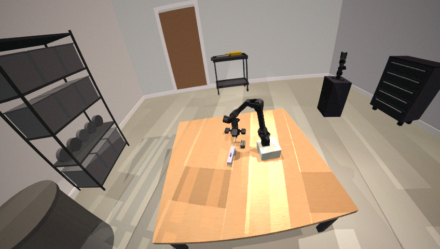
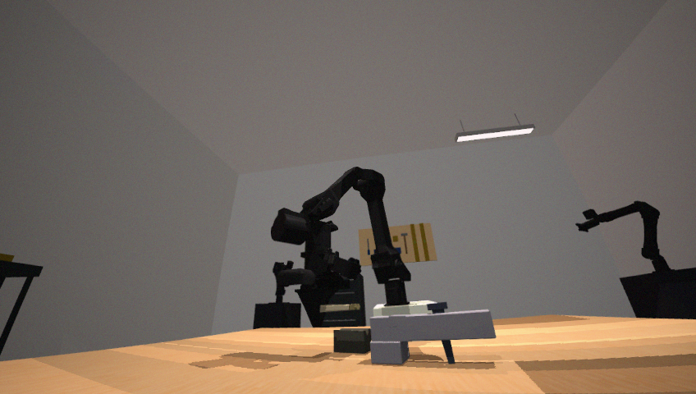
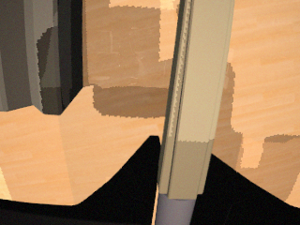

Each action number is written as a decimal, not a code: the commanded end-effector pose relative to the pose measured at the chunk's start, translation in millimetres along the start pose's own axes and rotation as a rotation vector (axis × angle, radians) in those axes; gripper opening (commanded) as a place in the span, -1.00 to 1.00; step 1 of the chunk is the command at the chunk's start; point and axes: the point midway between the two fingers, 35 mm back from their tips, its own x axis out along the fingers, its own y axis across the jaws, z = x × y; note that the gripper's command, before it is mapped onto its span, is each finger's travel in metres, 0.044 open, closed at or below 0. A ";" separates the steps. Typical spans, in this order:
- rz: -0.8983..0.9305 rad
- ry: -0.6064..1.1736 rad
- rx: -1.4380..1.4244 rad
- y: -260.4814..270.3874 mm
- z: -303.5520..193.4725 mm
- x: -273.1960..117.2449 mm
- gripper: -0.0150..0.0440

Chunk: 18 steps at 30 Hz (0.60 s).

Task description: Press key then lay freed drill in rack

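Observation:
The drill, a long beige bar (image 1: 234,140) (image 2: 340,307) (image 3: 202,84) with a grey-lavender round end, is held roughly level above the table. My gripper (image 2: 317,310) (image 3: 168,145) points down and is shut on its round end. The rack, a small dark grey block (image 1: 243,144) (image 2: 351,341) (image 3: 28,61), stands beside and below the drill, at the left in the wrist view. A lavender tool body (image 1: 231,155) (image 2: 434,326) lies close by, apart from the drill. It has dark blue parts; which of them is the key I cannot tell.
The wooden table (image 1: 259,197) (image 2: 146,375) carries the arm's pale base (image 1: 269,153), close to the rack and the lavender body. A trolley (image 1: 230,57), shelves and another arm on a pedestal stand away from the table.

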 end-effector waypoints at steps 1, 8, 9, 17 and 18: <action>-0.005 -0.004 -0.003 -0.9 1.1 -3.0 -0.49; -0.005 -0.004 -0.003 -1.5 1.7 -5.5 -0.49; -0.005 -0.004 -0.003 -1.6 1.8 -5.8 -0.49; -0.004 -0.004 -0.003 3.2 0.9 -6.1 -0.49; -0.004 -0.004 -0.003 5.0 0.5 -5.8 -0.49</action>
